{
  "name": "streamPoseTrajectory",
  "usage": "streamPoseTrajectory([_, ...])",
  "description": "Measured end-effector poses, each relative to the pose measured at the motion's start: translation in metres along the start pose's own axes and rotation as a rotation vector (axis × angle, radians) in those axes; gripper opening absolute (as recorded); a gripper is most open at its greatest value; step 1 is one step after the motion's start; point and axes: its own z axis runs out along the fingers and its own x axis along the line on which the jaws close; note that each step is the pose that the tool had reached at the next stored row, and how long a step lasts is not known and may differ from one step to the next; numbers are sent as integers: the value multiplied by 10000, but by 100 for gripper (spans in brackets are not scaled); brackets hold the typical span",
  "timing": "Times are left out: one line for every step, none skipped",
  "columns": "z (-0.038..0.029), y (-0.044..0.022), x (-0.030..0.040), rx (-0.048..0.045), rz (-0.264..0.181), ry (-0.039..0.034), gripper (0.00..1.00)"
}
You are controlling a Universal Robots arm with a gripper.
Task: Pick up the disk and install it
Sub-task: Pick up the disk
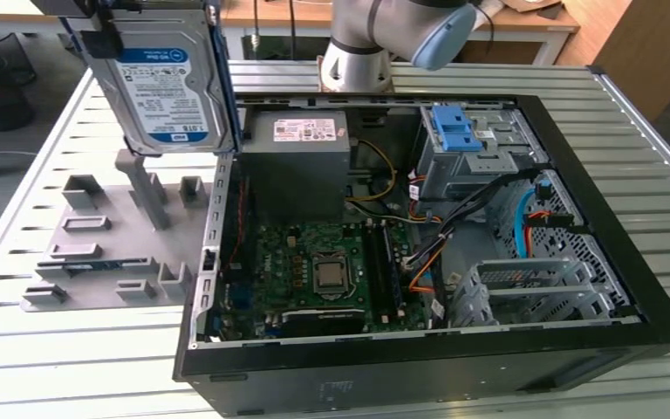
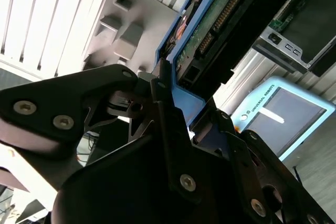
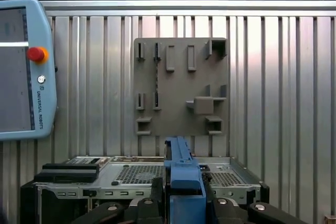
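Pinching the disk [image 1: 167,83] by its blue carrier bracket [image 3: 184,174], the claw [image 2: 191,103] is holding it clear of every surface. In both wrist views the black fingers [image 2: 165,114] are pressing on the bracket from either side. In the exterior view the disk is hanging roughly upright with its label facing the camera. It is above the grey fixture plate [image 1: 108,240], which is lying on the slatted table [image 1: 32,349], and by the edge of the open computer case [image 1: 428,367] on the exterior view's left.

Inside the case, the grey power-supply box [image 1: 300,166] is sitting nearest the disk, with the motherboard [image 1: 324,271] beside it. The drive cage with its blue latch [image 1: 463,131] is standing further off, towards the exterior view's right, and loose cables [image 1: 452,214] are running below it.

The second wrist view is showing the disk's circuit-board underside and connector [image 2: 220,17]. The first wrist view is showing a teach pendant [image 3: 21,72] lying on the table beside the plate.
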Motion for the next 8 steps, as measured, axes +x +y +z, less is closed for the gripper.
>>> streamPoseTrajectory([1,-17,9,1,0,0,36])
streamPoseTrajectory([1,-39,15,-1,1,1,36])
streamPoseTrajectory([2,-62,20,-1,1,0,36])
streamPoseTrajectory([3,-88,23,-1,2,0,36])
streamPoseTrajectory([4,-118,24,0,1,0,36])
streamPoseTrajectory([5,-146,26,0,1,0,36])
streamPoseTrajectory([5,-174,26,-1,1,1,36])
streamPoseTrajectory([6,-199,27,-1,0,0,36])
